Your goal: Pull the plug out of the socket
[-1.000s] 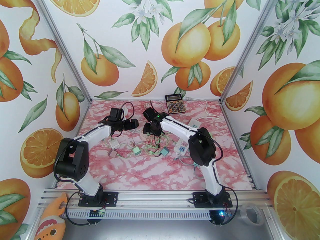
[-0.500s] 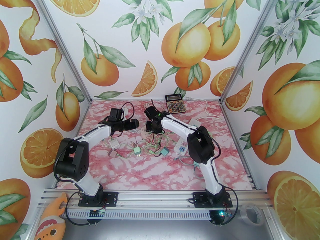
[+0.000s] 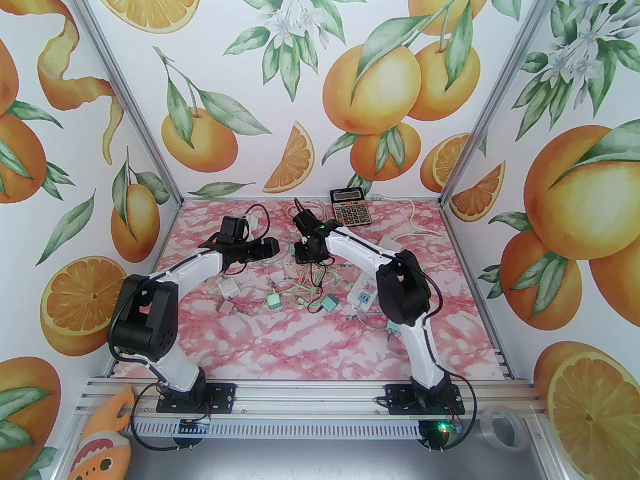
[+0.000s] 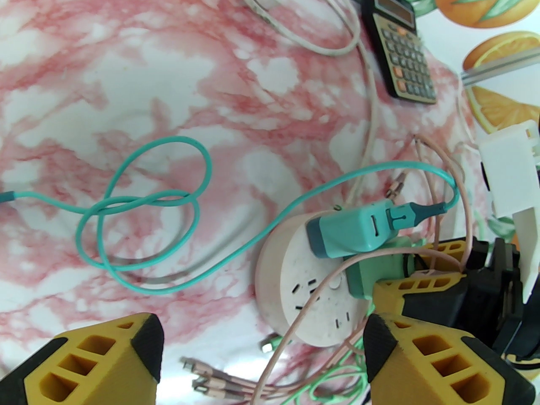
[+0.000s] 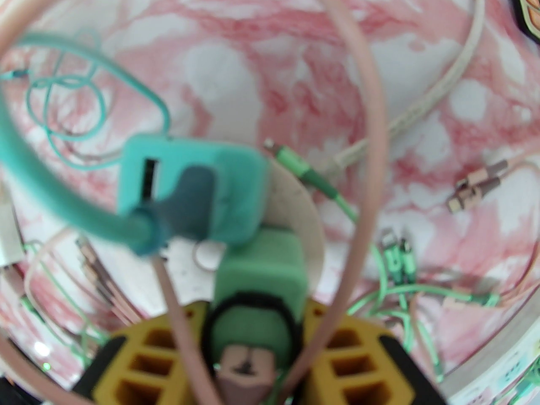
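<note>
The right claw (image 5: 257,310) pinches the green plug (image 5: 261,264), seated in the round socket (image 4: 295,276) on the bench (image 4: 126,57); the left claw (image 4: 263,344) hovers spread, just beside the socket. Likely faults: the unheld socket lifts with the plug; the looped pink cable (image 5: 371,141) snags

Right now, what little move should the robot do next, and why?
Probably pull the right pincer straight away from the round socket: it grips the green plug, which sits plugged into the socket. The open left pincer hovers beside the socket, not holding it, so pull gently.
</note>
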Available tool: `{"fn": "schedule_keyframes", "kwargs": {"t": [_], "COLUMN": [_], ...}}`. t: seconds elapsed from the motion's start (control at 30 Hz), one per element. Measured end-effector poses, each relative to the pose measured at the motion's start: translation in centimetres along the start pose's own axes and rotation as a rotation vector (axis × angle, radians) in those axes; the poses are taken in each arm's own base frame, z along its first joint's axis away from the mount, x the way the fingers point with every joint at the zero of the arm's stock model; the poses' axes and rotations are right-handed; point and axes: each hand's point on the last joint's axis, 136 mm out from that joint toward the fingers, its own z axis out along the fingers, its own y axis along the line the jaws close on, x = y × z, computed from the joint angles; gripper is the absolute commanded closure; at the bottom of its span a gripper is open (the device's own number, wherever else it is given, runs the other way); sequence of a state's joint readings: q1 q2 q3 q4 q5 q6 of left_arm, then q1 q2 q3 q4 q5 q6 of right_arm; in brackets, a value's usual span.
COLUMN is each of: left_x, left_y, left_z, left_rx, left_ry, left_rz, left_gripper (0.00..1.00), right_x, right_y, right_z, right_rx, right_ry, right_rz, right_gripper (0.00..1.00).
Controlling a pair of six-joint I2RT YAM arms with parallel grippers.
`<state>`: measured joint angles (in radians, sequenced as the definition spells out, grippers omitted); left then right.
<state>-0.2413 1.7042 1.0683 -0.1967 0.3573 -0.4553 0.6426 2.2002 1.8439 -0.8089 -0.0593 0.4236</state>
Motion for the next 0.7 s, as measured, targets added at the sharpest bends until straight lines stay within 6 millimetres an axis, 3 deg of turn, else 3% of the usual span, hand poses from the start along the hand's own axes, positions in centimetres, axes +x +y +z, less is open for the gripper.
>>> {"fn": "schedule_keyframes", "kwargs": {"t": [0.33,0.43,0.7], "left_x": [4.1,5.0,5.4], "left_y": [-2.5,-2.5,-2.0], "left_z": [3.4,4.0,4.8], "left_rx": [0.073,0.077,0.064], "left_ry": [0.127,0.155,0.178], "left_rz": [0.022,0.020,0.006], "left_gripper": [0.34,0.42,0.39], "right_x": [-0.3,-0.4,-0.4], "right_y": [0.0,-0.1,0.0], "right_z": [-0.2,-0.1,-0.1], "right_rx": [-0.016,-0.017,-0.023], "right_ry": [0.002,0.001,0.003], "right_rz": [0.002,0.003,0.005], "right_gripper": [0.66,0.66,0.65]}}
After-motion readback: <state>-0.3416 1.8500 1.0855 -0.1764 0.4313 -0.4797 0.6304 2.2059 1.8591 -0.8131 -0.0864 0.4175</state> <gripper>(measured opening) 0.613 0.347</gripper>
